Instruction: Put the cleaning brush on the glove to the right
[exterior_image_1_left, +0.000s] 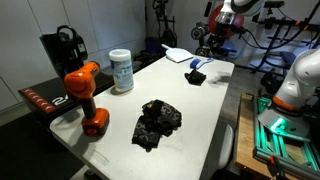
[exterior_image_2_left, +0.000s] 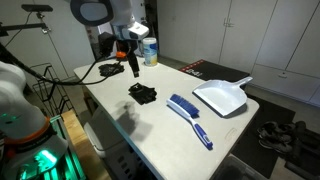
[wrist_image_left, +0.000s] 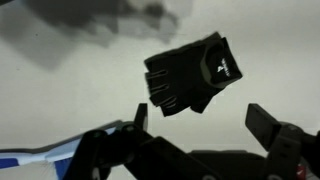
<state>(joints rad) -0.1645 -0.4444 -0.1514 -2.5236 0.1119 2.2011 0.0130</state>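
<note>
A black glove (wrist_image_left: 195, 75) lies flat on the white table, and it shows in both exterior views (exterior_image_1_left: 158, 122) (exterior_image_2_left: 143, 93). The blue cleaning brush (exterior_image_2_left: 188, 117) lies on the table beside a white dustpan (exterior_image_2_left: 225, 97). It also shows in an exterior view (exterior_image_1_left: 196, 75), and its tip is at the lower left of the wrist view (wrist_image_left: 25, 160). My gripper (exterior_image_2_left: 133, 65) hangs above the table close to the glove. In the wrist view my gripper (wrist_image_left: 200, 125) is open and empty, with the glove just beyond the fingertips.
An orange drill (exterior_image_1_left: 88, 95) and a white wipes canister (exterior_image_1_left: 121, 71) stand near the glove. A black case (exterior_image_1_left: 62, 50) stands at the table's edge by the wall. My own white arm (exterior_image_1_left: 300, 80) stands beside the table.
</note>
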